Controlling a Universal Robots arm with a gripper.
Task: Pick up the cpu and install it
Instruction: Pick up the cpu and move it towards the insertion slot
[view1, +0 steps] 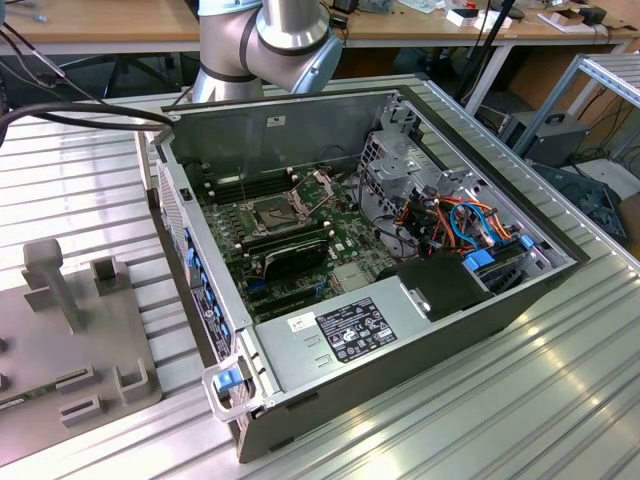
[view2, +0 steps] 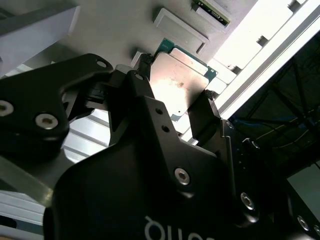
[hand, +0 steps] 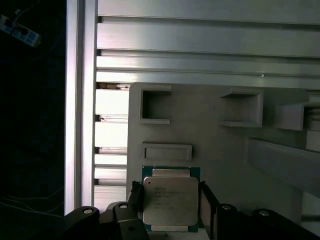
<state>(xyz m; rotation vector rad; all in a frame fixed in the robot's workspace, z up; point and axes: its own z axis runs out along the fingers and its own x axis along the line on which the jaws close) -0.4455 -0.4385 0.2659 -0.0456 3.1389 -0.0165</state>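
The cpu (hand: 170, 201) (view2: 179, 82), silver-grey lid on a green board, shown in both wrist views between the two black fingers (hand: 206, 200) (view2: 207, 107) of the gripper (hand: 170, 195) (view2: 177, 80). The fingers sit against two opposite edges of the chip and pinch it. The chip is over the grey fixture plate (hand: 225, 150), raised off it. A low rectangular block (hand: 166, 151) of the plate lies just beside the chip, with open-sided pockets further off. The plate sits on a ribbed aluminium table (hand: 200, 40).

In the exterior view the same fixture plate (view1: 70, 350) lies at 8 o'clock from the open computer case (view1: 330, 400), apart from it, both on the table (view1: 560, 400). Inside the case, the dark square socket (view1: 275, 210) sits towards 11 o'clock, with the black graphics card (view1: 290, 255) just beside it at 5 o'clock. The arm (view1: 270, 40) stands at 12 o'clock, behind the case
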